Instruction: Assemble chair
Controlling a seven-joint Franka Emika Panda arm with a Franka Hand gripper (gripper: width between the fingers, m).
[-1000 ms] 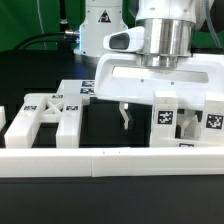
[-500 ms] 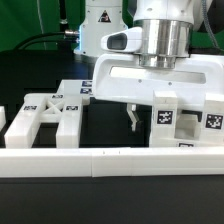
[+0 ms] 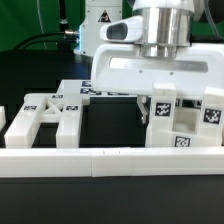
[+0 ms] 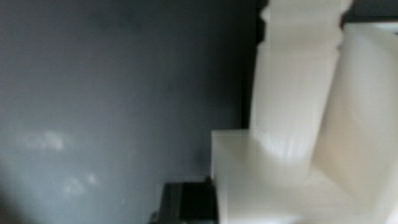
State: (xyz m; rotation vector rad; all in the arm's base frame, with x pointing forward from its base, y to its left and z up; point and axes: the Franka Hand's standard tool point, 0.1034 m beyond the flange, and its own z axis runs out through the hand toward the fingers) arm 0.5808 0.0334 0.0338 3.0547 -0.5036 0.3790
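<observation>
One gripper [image 3: 143,110] is hanging low over the tabletop [image 3: 108,126], toward the exterior view's right. Its claw is pinched nearly together, with a thin edge of the tagged two-post piece between the fingers. It is sitting just beside the nearer of two square posts [image 3: 164,118].

The chair is lying in loose parts. One X-braced frame [image 3: 45,112] is resting toward the exterior view's left, and the two tagged posts are standing upright close together on the right. All three are sitting just behind one long low rail [image 3: 110,160], which is running along the tabletop's near edge. One flat tagged white piece [image 3: 72,90] is showing farther back, half hidden.

The tabletop is looking plain black. A green backdrop [image 3: 25,20] and black cables [image 3: 40,42] are filling the room behind.
</observation>
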